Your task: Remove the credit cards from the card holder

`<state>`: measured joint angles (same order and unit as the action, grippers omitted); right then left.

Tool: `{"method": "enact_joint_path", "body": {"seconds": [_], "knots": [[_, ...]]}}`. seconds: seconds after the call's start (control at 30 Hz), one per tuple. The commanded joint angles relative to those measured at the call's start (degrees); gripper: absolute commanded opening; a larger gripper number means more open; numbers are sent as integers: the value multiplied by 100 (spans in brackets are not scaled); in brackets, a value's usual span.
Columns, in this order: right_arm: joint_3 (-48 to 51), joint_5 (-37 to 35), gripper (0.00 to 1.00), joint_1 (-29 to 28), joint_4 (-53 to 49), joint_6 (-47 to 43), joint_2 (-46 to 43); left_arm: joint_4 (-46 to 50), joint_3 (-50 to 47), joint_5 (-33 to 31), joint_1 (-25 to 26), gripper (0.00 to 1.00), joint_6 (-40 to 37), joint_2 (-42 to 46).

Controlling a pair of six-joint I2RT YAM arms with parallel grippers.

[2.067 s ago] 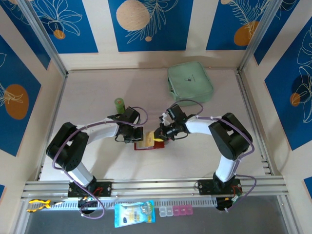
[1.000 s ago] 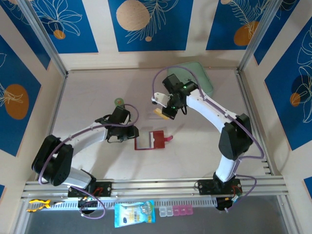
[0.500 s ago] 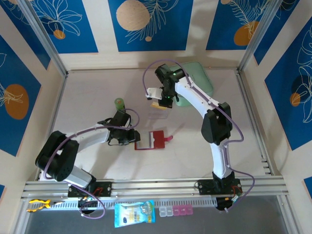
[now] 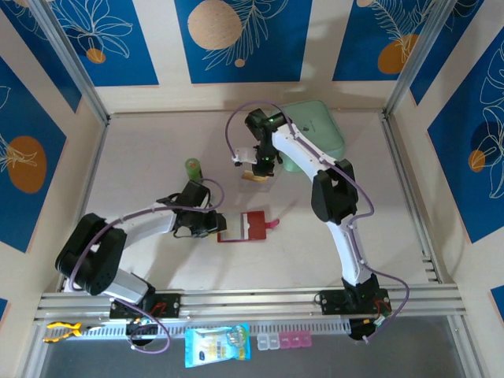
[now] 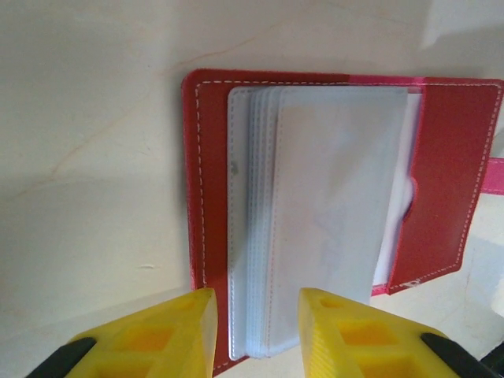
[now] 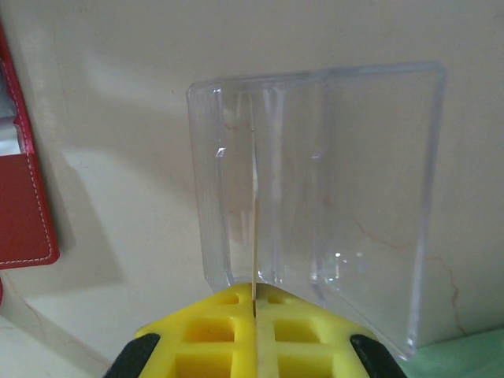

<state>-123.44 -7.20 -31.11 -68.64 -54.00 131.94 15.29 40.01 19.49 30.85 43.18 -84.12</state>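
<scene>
Card holder (image 5: 209, 197) lies open and flat on the table (image 4: 157, 150), near its middle, red cover down and the stack of clear sleeves (image 5: 331, 220) facing up; the pink snap tab (image 5: 494, 175) sticks out on the far side from the left arm. We see no card in the top sleeve. Left gripper (image 5: 253, 331) sits at the holder's left end with its yellow jaws apart and the edge of the sleeves showing between them; we cannot tell whether they touch it. Right gripper (image 6: 253, 295) is reached out toward the back of the table, jaws closed on a tan credit card (image 6: 253, 213), seen edge-on and held over a clear plastic tray (image 6: 354, 181). A mint-green pouch (image 4: 319, 130) lies just behind that arm. A small green cylinder (image 4: 192, 167) stands behind the left gripper.
</scene>
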Motion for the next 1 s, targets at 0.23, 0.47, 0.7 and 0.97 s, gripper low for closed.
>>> {"method": "enact_joint_path", "body": {"seconds": [0.23, 0.47, 0.7, 0.97], "knots": [[126, 318, 0, 103, -221, -6, 193, 189, 68, -37, -35, 33, -55, 215], [201, 272, 18, 166, -16, 52, -7, 289, 86, -146, -39, 34, -60, 345], [257, 45, 20, 238, 655, 281, -331, 370, 130, -231, -36, 34, -100, 395], [383, 162, 16, 172, 1092, 592, -579, 402, 147, -279, -35, 34, -101, 475]]}}
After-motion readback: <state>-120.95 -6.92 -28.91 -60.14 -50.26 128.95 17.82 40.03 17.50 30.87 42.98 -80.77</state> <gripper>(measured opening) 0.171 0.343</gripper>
